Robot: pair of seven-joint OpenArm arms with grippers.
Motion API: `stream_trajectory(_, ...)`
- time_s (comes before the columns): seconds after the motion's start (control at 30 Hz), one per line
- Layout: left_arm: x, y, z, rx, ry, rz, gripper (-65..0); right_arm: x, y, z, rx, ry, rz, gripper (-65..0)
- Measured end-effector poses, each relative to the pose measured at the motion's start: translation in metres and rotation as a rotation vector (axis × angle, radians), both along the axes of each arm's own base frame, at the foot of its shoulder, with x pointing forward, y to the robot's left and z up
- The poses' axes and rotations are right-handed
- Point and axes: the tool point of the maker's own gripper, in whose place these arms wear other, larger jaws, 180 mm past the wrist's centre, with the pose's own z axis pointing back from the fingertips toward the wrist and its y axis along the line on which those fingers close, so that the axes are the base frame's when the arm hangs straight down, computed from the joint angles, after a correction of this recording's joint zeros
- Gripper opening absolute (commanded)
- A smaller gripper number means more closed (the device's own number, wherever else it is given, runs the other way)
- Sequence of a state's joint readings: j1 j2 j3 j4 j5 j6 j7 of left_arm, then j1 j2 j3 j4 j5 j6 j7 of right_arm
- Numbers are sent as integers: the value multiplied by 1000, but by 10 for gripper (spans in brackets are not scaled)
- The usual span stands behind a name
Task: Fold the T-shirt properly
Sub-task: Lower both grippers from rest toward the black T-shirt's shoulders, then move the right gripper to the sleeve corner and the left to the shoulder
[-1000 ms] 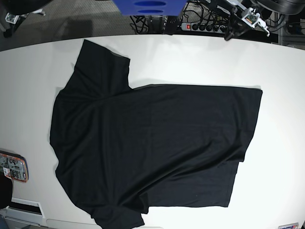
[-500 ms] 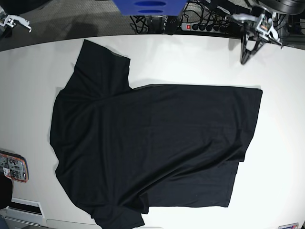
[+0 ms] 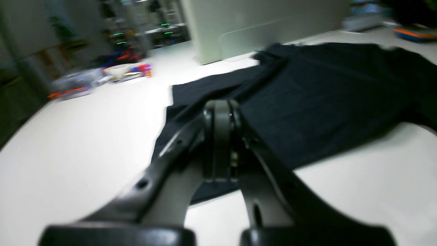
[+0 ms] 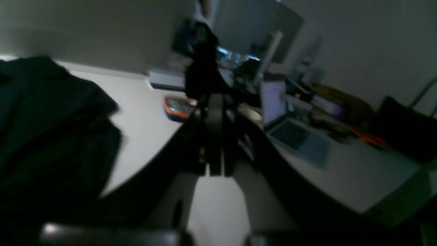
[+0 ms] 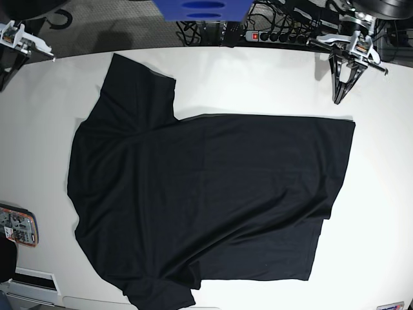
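Observation:
The black T-shirt (image 5: 206, 194) lies spread flat on the white table (image 5: 258, 77), one sleeve toward the back left and its hem on the right. My left gripper (image 5: 337, 97) hangs shut and empty just behind the shirt's back right corner. In the left wrist view its fingertips (image 3: 222, 107) are pressed together above the T-shirt (image 3: 314, 99). My right gripper (image 5: 5, 72) is at the back left edge, shut and empty, away from the cloth. In the right wrist view it (image 4: 215, 102) is blurred, with the T-shirt (image 4: 51, 136) to its left.
An orange-edged flat object (image 5: 17, 226) lies at the table's front left edge, also visible as the orange-edged object (image 4: 177, 107). A power strip (image 5: 277, 36) and cables run behind the table. A laptop (image 4: 290, 133) stands on a neighbouring desk. A blue block (image 5: 203, 8) is at the back centre.
My left gripper has moved out from behind the table toward the shirt's back right corner. My right gripper has swung into the back left edge. The T-shirt has not moved.

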State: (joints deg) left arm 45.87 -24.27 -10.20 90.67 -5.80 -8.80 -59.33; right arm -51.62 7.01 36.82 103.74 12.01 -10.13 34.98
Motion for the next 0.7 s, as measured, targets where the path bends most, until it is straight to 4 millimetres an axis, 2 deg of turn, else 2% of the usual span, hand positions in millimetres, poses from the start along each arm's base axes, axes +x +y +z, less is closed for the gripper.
stream_trajectory(0.1, 11, -13, -9, -34, 27, 21, -650, 3, 2, -34, 106, 139, -20, -650)
stream_trajectory(0.13, 15, -13, -9, -36, 34, 35, -650, 9, 4, -40, 138, 161, -23, -650)
stream_trajectory(0.23, 21, -14, -2, -59, 44, 85, -650, 45, 13, -20, 171, 55, 5, -650)
stream_trajectory(0.3, 28, -28, 10, -107, 40, 107, -650, 69, 32, -9, 170, 21, 92, -650)
stream_trajectory(0.33, 34, -34, 19, -130, 30, 105, -650, 70, 33, -13, 184, 43, 92, -650)
stream_trajectory(0.43, 53, -46, 31, -217, 55, 134, -650, 67, 34, -55, 241, 270, 115, -650)
stream_trajectory(0.47, 60, -44, 32, -245, 64, 154, -650, 72, 36, -58, 234, 303, 141, -650)
stream_trajectory(0.57, 86, -43, 28, -301, 116, 206, -650, 105, 48, -45, 216, 276, 216, -650)
stream_trajectory(0.6, 90, -46, 28, -306, 139, 200, -650, 110, 56, -43, 218, 281, 252, -650)
stream_trajectory(0.67, 91, -55, 27, -297, 201, 171, -650, 105, 56, -50, 233, 324, 236, -650)
stream_trajectory(0.7, 91, -57, 19, -284, 256, 170, -650, 100, 55, -61, 249, 373, 223, -650)
